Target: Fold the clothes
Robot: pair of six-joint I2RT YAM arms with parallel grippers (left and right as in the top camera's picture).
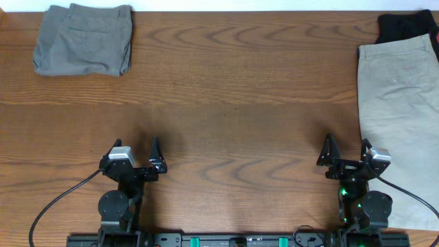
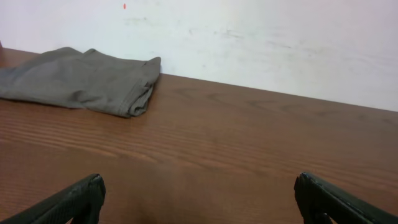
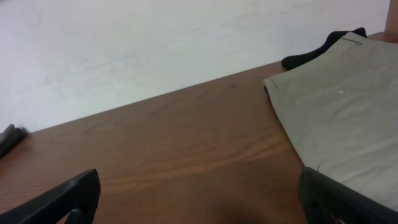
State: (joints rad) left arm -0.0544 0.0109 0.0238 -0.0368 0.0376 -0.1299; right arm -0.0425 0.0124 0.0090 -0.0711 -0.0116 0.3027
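Note:
The grey shorts (image 1: 84, 39) lie folded at the table's far left corner, also in the left wrist view (image 2: 81, 87). The beige-khaki shorts (image 1: 401, 123) lie spread flat along the right edge, also in the right wrist view (image 3: 342, 112). My left gripper (image 1: 136, 152) is open and empty near the front left, far from the grey shorts; its fingers show wide apart in the left wrist view (image 2: 199, 199). My right gripper (image 1: 347, 152) is open and empty near the front right, just left of the beige shorts (image 3: 199, 199).
A black garment (image 1: 407, 26) lies at the far right corner behind the beige shorts, also in the right wrist view (image 3: 311, 56). A white wall (image 2: 249, 37) runs behind the wooden table (image 1: 233, 103). Cables trail from both grippers.

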